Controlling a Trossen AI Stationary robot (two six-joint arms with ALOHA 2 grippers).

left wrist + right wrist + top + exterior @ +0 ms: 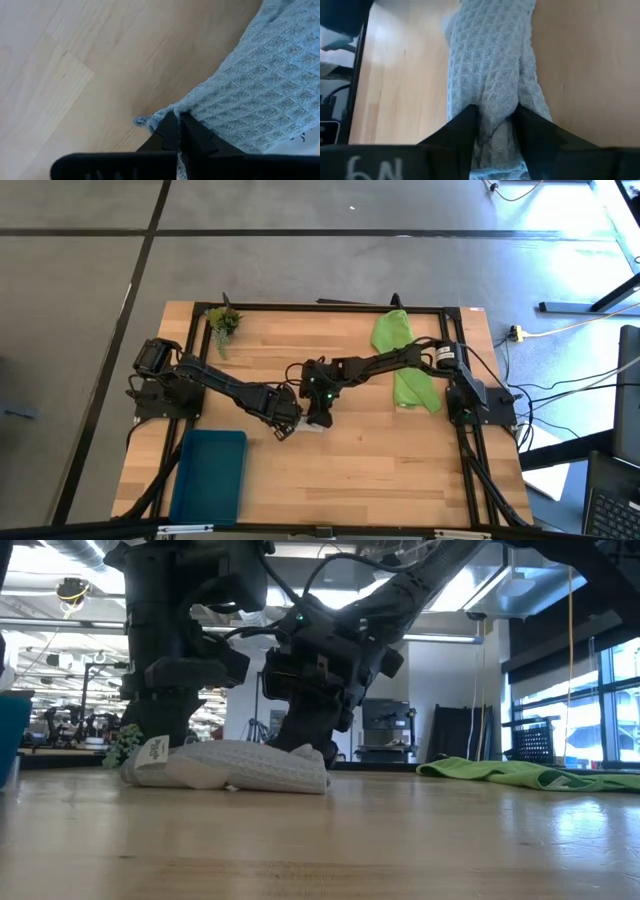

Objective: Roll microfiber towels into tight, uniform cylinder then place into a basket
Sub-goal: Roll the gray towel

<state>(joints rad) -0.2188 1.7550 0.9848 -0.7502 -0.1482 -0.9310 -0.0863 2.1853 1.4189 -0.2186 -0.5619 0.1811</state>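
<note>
A white tag (writing unreadable) is showing on the grey towel, one of two towels; the left claw is pinching its edge, and the right claw is straddling it, parted.

Four views: one overhead, one level with the surface, two riding the wrists.

Looking straight down from well above, taking in the whole wooden surface and surrounding floor; looking level across the boards from their near edge into the room behind; peering past each hand's dark fingers, very close to the grey towel. That rolled grey towel shared by the low view and both wrist views.
</note>
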